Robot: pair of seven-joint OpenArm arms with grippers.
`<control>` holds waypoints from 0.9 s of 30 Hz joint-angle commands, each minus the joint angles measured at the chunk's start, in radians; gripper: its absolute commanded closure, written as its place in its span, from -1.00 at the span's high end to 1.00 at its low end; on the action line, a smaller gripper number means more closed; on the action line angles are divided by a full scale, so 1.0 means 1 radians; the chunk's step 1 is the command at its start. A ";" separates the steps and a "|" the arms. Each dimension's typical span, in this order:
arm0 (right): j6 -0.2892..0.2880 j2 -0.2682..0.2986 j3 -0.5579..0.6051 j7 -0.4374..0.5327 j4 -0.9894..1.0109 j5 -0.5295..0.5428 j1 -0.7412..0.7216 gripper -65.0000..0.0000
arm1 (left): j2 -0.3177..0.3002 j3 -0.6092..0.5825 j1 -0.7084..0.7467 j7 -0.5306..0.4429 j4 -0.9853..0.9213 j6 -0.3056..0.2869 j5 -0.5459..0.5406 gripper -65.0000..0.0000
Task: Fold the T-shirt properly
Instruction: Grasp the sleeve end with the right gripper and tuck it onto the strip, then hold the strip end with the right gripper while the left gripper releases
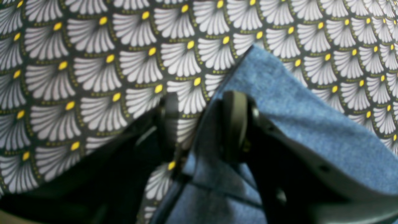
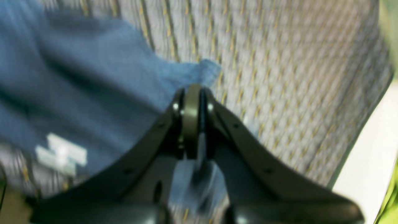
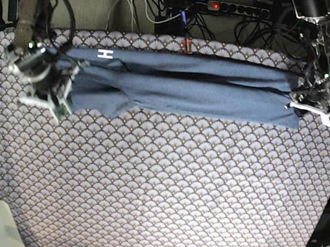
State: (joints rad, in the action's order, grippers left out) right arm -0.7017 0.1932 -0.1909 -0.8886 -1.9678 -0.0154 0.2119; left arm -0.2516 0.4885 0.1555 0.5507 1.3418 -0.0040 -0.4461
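- T-shirt [image 3: 184, 93]: slate-blue, stretched as a long narrow band across the far part of the table, running side to side in the base view. A white letter "H" [image 3: 105, 53] shows on its far edge toward that view's left. Its near edge is uneven on that side, dipping to a point.
- Tablecloth [image 3: 160, 186]: grey with a scallop fan pattern and yellow dots, covering the table; its whole near part lies bare of cloth.
- Right gripper [image 2: 194, 93]: at the T-shirt's end on the base view's left. In its wrist view the fingers [image 2: 189, 115] are pressed together with a small corner of blue fabric sticking out just past the tips and more fabric behind them; it is pinched on the T-shirt. That view is blurred.
- Left gripper [image 1: 202, 105]: at the T-shirt's other end, on the base view's right. Its wrist view shows the two fingers apart at a medium gap, with blue fabric behind one finger [image 1: 234, 124] and the patterned tablecloth visible between them. Whether it truly grips the fabric I cannot tell.
- Cables and a power strip [image 3: 237, 9]: behind the table's far edge.
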 commanded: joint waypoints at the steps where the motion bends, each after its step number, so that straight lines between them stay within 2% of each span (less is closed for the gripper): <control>1: 0.004 -0.007 -0.015 0.023 -0.017 0.013 0.008 -1.00 | -0.004 -0.001 0.005 0.039 0.001 0.000 0.005 -0.28; 9: 0.004 -0.014 -0.054 0.029 -0.018 0.015 0.106 -1.00 | -0.004 -0.003 0.009 0.039 0.001 -0.001 0.005 -0.28; 14: 0.004 -0.025 -0.083 0.098 -0.012 0.015 0.149 -1.00 | -0.007 -0.003 0.011 0.039 -0.002 -0.001 0.005 -0.28; 18: 0.004 -0.039 -0.094 0.101 -0.005 0.015 0.151 -1.00 | -0.010 -0.003 0.011 0.039 -0.008 -0.001 0.005 -0.27; 23: 0.004 -0.045 -0.089 0.101 0.031 0.015 0.145 -1.00 | -0.008 -0.003 0.028 0.041 -0.003 -0.001 0.005 0.08; 27: 0.004 -0.047 -0.089 0.101 0.052 0.015 0.140 -1.00 | -0.007 -0.003 0.034 0.041 -0.006 -0.001 0.005 0.08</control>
State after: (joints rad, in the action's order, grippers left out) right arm -0.7025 0.1402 -0.2760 -0.8013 -1.9030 -0.0032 0.3576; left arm -0.2546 0.4873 0.1772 0.5312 1.3422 -0.0154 -0.4465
